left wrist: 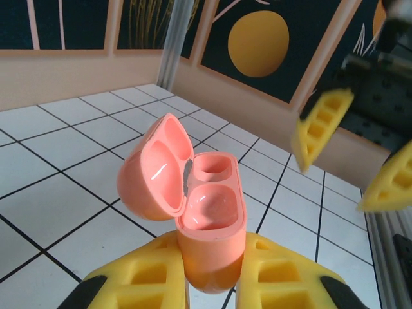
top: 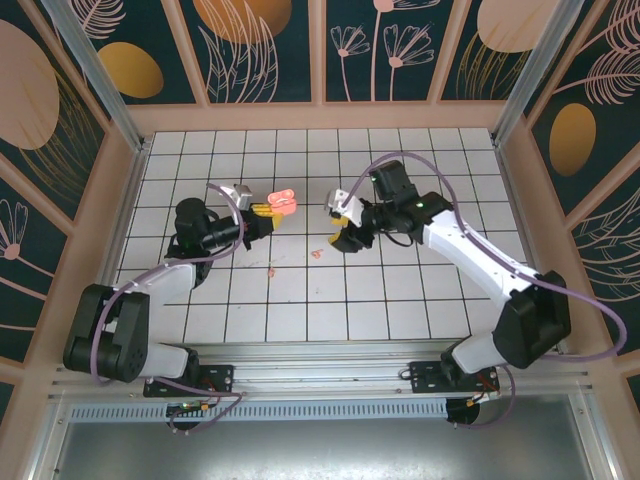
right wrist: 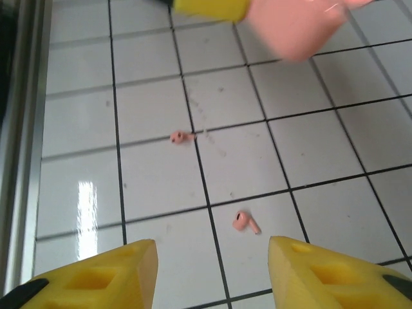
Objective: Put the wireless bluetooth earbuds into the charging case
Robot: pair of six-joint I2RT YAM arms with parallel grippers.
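Observation:
The salmon-pink charging case (left wrist: 209,215) is lifted off the tiled table with its lid (left wrist: 154,170) swung open to the left, and both wells are empty. My left gripper (left wrist: 212,264) is shut on the case's lower body. From above, the case (top: 283,201) sits at the tip of my left gripper (top: 262,212). Two tiny pink earbuds lie on the tiles: one (right wrist: 245,221) just ahead of my right gripper (right wrist: 212,270), the other (right wrist: 181,136) farther off. My right gripper (top: 337,228) hangs open above them with nothing between its fingers, a short way right of the case.
The white tiled table (top: 400,290) is walled by a pink rim and patterned panels (top: 270,40). A metal rail (right wrist: 19,129) runs along the left in the right wrist view. The right gripper's yellow fingers (left wrist: 322,125) hang near the case.

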